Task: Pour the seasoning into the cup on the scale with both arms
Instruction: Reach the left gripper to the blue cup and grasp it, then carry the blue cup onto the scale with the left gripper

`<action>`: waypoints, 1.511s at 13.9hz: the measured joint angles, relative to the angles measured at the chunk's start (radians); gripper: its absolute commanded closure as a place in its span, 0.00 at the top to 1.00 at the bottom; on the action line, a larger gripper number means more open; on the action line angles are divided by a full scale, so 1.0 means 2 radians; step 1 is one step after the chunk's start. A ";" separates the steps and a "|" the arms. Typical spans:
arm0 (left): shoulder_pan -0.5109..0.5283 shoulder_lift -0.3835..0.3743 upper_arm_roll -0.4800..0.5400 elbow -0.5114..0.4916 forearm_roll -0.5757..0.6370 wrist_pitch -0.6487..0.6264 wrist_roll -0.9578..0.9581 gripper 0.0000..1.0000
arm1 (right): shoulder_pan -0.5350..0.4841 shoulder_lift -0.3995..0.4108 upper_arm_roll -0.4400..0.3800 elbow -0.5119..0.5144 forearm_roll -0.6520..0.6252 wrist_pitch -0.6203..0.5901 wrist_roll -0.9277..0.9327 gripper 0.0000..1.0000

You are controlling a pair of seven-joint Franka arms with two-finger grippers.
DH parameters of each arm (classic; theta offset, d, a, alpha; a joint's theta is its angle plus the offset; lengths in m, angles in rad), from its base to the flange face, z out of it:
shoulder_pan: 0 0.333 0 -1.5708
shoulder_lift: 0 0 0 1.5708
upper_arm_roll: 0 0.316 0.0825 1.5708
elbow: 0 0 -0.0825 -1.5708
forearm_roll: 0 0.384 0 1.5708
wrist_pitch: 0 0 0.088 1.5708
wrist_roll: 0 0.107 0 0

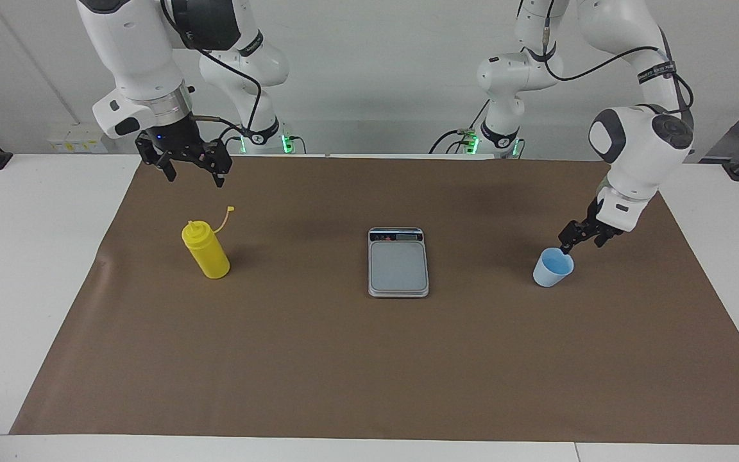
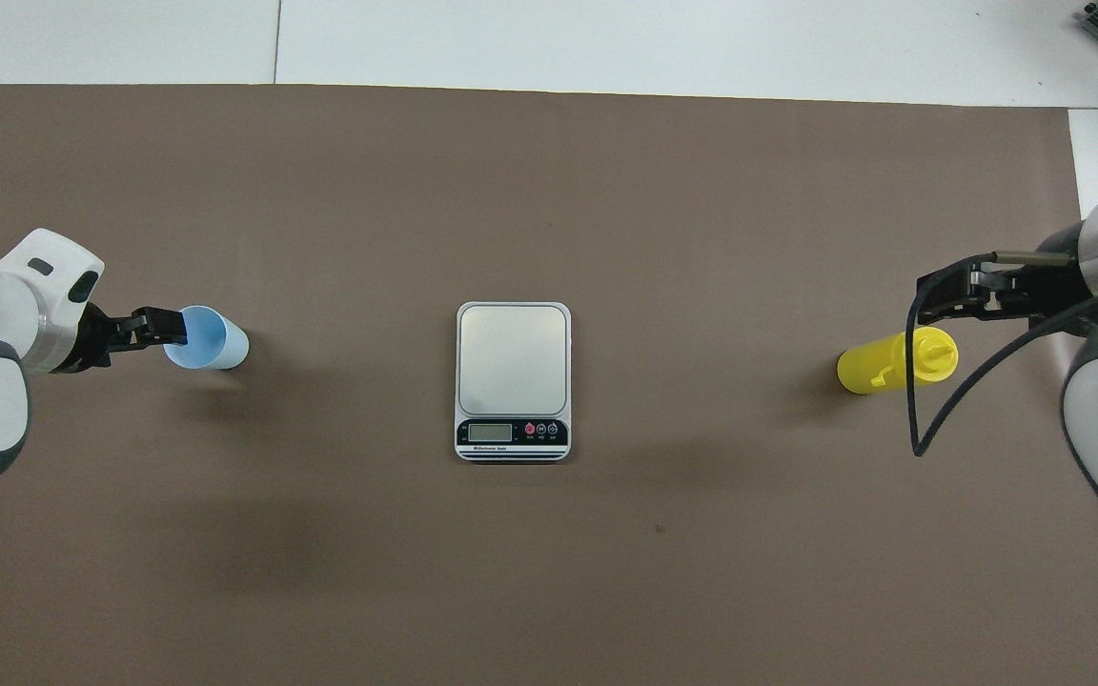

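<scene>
Facing view shows the left gripper (image 1: 566, 244) spread wide at the cup's (image 1: 553, 267) rim, grasping nothing, while the scale (image 1: 398, 262) sits mid-mat. Right gripper (image 1: 194, 172) hangs spread above the bottle (image 1: 206, 250), which stands toward the right arm's end.

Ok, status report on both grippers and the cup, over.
Left gripper open at cup rim. Right gripper open above seasoning. Scale bare, path clear.
</scene>
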 measured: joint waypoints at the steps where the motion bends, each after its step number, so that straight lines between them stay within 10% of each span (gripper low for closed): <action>1: 0.000 0.002 -0.001 -0.001 0.000 0.004 -0.011 1.00 | 0.000 0.000 0.000 0.000 0.000 0.000 0.000 1.00; 3: -0.005 0.013 -0.003 -0.011 0.000 0.023 -0.029 1.00 | 0.000 0.000 0.000 0.000 0.000 0.000 0.000 1.00; 6: -0.005 0.030 -0.006 -0.021 0.000 0.041 -0.032 0.06 | 0.000 0.000 0.000 0.000 0.000 0.000 0.000 1.00; 7: -0.005 0.034 -0.007 -0.021 0.000 0.046 -0.032 0.00 | 0.000 0.000 0.000 0.000 0.000 0.000 0.000 1.00; 14: -0.011 0.038 -0.007 -0.004 0.000 0.057 0.000 0.00 | 0.000 0.000 0.000 0.000 0.000 -0.003 0.000 1.00; 21: -0.099 0.043 -0.012 0.165 -0.015 -0.078 -0.115 0.00 | -0.030 0.000 -0.002 -0.001 0.000 -0.003 0.006 1.00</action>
